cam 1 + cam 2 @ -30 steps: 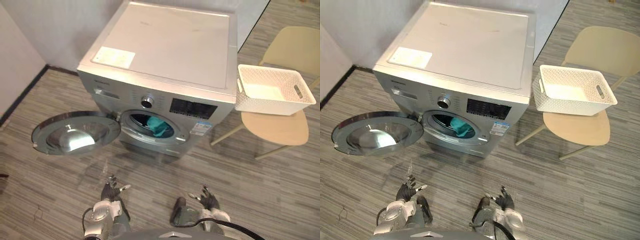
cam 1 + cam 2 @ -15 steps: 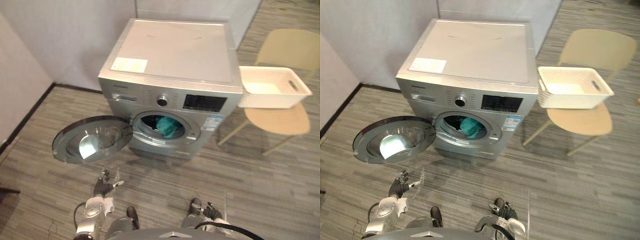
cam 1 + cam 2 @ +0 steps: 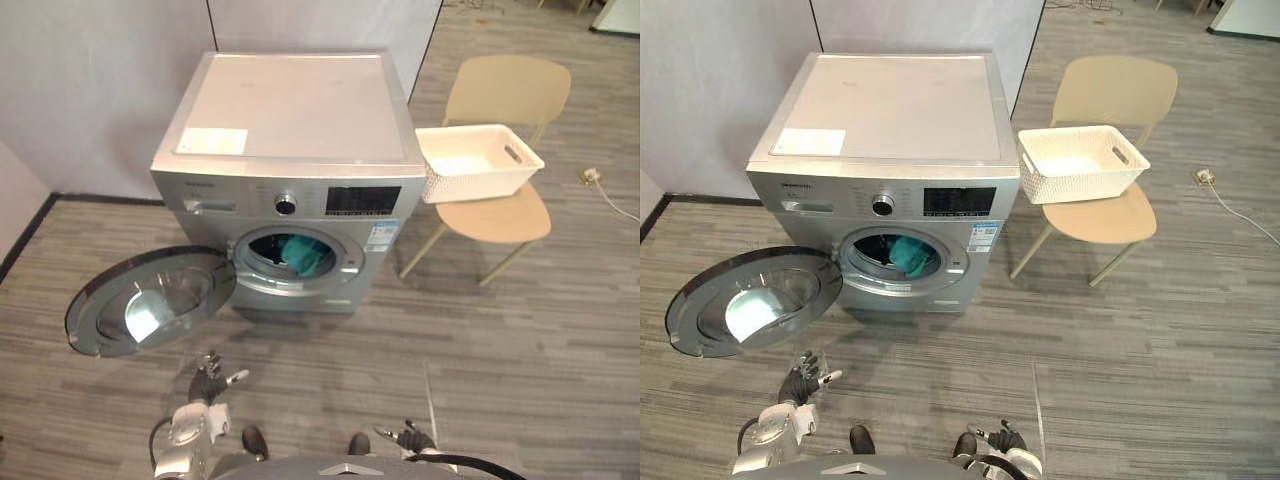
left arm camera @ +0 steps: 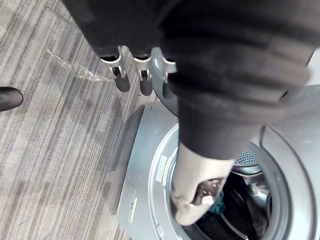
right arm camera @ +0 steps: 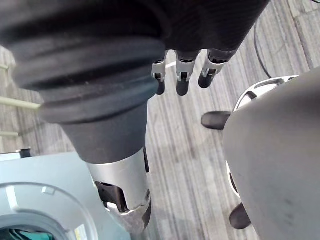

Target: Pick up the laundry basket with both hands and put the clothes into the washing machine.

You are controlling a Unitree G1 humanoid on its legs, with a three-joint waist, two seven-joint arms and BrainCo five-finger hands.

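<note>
Silver round door [image 3: 150, 305] stands swung open at the left of the washing machine [image 3: 290, 120], low over the floor [image 3: 500, 340]. My left robot hand [image 3: 208, 380] hovers in front of it, fingers loosely straight and holding nothing. Teal clothes [image 3: 305, 255] lie inside the machine's opening. My right robot hand [image 3: 408, 437] is relaxed and empty too. The white laundry basket [image 3: 478, 160] sits on the chair [image 3: 500, 215], beside the machine's right edge.

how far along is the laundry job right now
Done, apparently: teal clothes lie inside the washing machine, and the white basket sits on the chair, looking empty. In hand: nothing; left hand and right hand hang open, low before the machine. Left: the door stands open, perhaps to close.
</note>
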